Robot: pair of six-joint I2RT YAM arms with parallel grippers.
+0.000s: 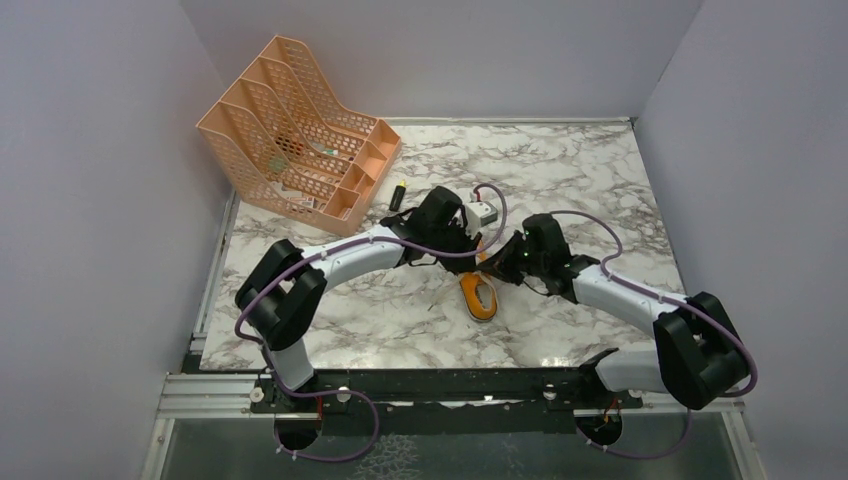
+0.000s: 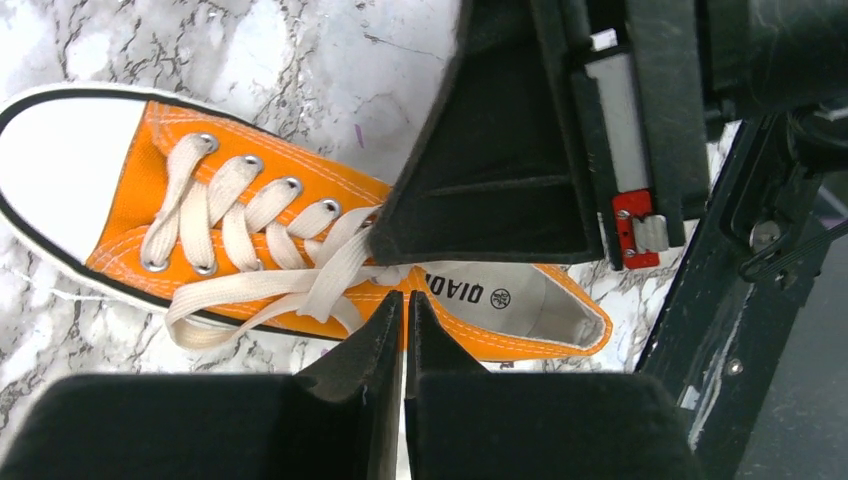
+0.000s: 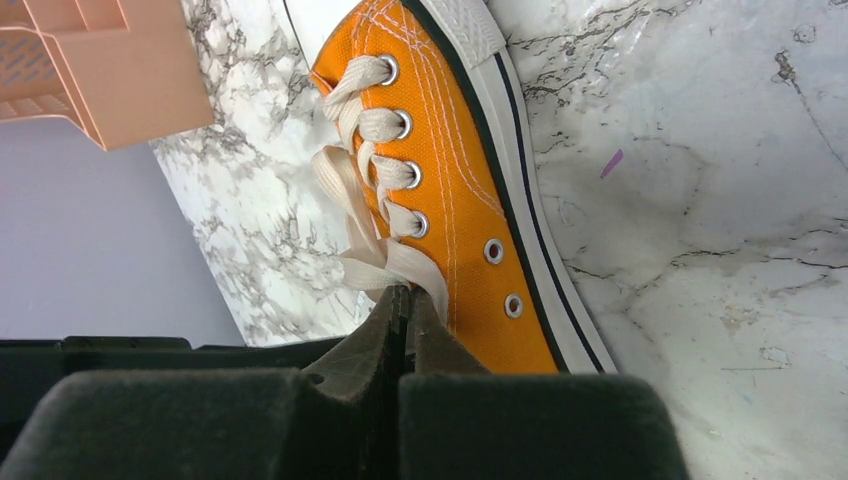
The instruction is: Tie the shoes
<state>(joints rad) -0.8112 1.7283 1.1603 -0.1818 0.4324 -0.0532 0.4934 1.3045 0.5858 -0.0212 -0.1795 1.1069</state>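
Note:
The orange sneaker (image 1: 480,298) lies on the marble table with its white toe cap away from the arm bases. It shows in the left wrist view (image 2: 120,215) and the right wrist view (image 3: 460,220). Its white laces (image 2: 250,285) are crossed over the tongue and trail loose off the side. My right gripper (image 1: 506,262) is shut at the lace crossing (image 3: 385,265), with lace pinched at its tips (image 3: 403,293); it also shows from the left wrist (image 2: 378,245). My left gripper (image 1: 458,246) is shut, its tips (image 2: 405,298) at the shoe's side rim, no lace visible between them.
A peach mesh file organizer (image 1: 300,130) stands at the back left and also shows in the right wrist view (image 3: 100,60). A small black and yellow object (image 1: 398,195) lies next to it. Grey walls enclose the table on three sides.

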